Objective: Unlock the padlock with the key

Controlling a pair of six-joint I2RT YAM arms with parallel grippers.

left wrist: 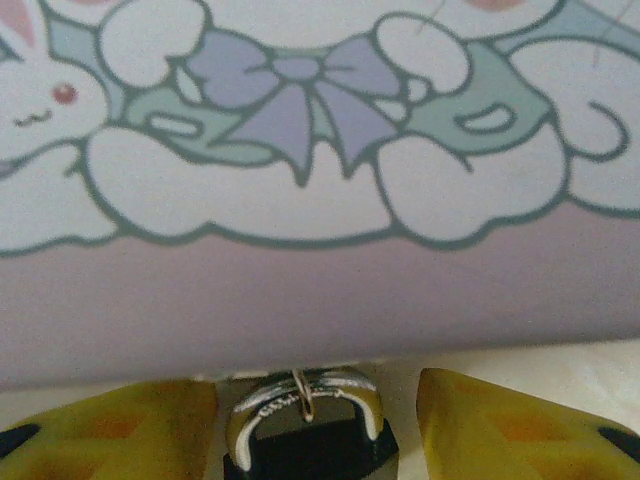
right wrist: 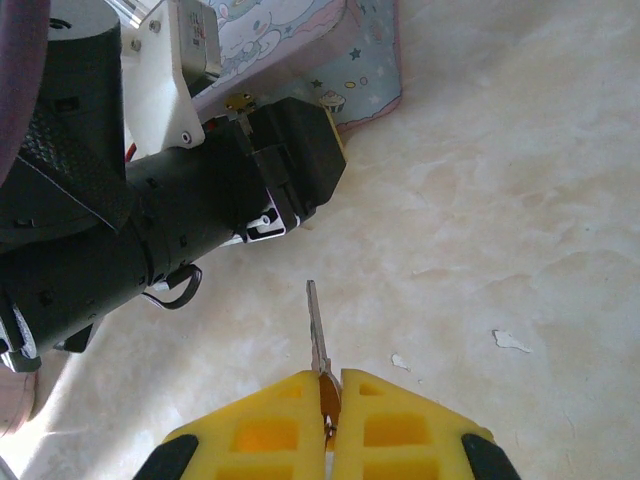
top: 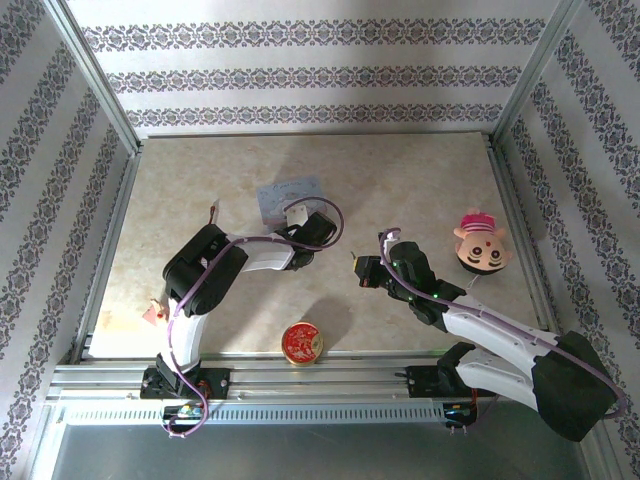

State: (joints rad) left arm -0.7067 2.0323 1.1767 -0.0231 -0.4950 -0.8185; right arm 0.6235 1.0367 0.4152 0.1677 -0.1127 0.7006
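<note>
I see the padlock [left wrist: 305, 455] low in the left wrist view: a dark, blocky body under a bright, rounded metal loop, right against the base of the pastel box [left wrist: 300, 300]; the box wall is smooth and matte, printed with cartoon rabbits and a lilac bow. The left tool [left wrist: 316, 400] brackets the padlock, one waffle-ribbed yellow pad [left wrist: 110, 430] close on each side; the view is too tight and blurred for me to say whether they actually press on it.

The right tool [right wrist: 330, 400] is clamped on the key [right wrist: 315, 320]; its yellow pads meet around the key's head, and the thin, flat, silvery blade juts out over the bench [right wrist: 500, 200], a glossy, cream, marble-patterned surface; the blade points toward the left arm's black housing, well apart from the padlock. A round red-and-gold tin [top: 301, 342] sits near the front edge.
</note>
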